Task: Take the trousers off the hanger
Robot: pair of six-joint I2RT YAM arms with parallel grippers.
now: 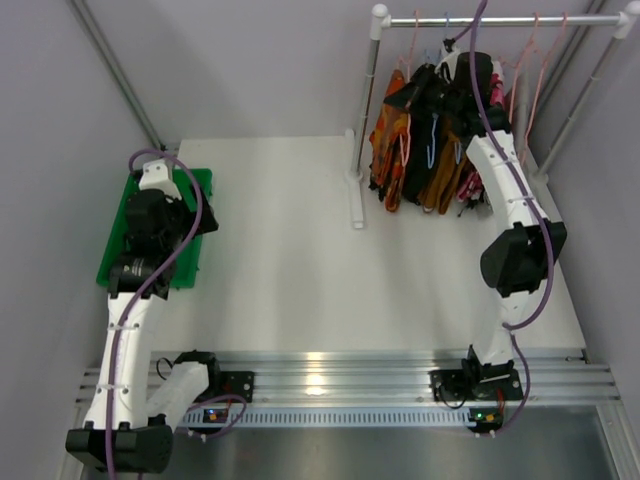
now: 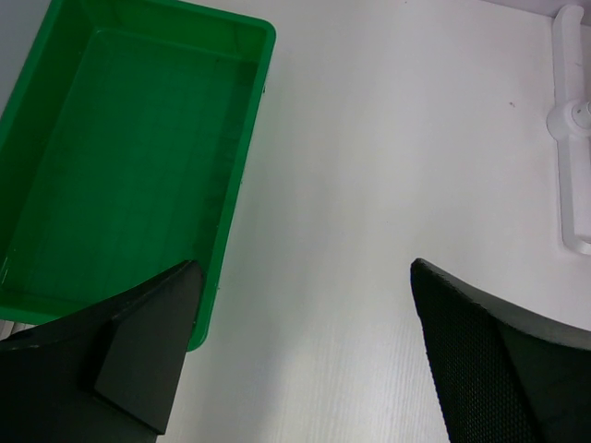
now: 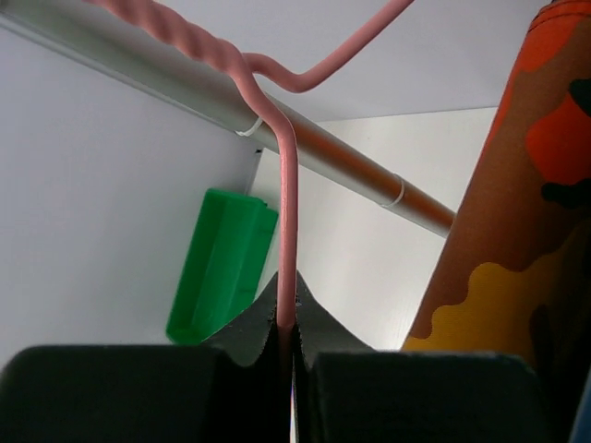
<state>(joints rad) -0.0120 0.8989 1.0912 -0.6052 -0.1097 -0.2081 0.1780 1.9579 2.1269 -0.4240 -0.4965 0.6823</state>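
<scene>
Beside orange trousers [image 3: 517, 231], right tool [image 3: 286, 343] clamps pink hanger [image 3: 287, 212].

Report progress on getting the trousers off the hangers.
Done: nothing shows in the green bin. In hand: the right end effector is shut on a pink hanger. To do: all the trousers hang on the rack; the left end effector is open.

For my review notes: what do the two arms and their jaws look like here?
Both the left arm and the right arm have white link shells, bulky black joint housings and a purple cable looped along the outside. Their jaws are black and wedge-shaped; the left wrist view shows a finely dimpled inner face.
</scene>
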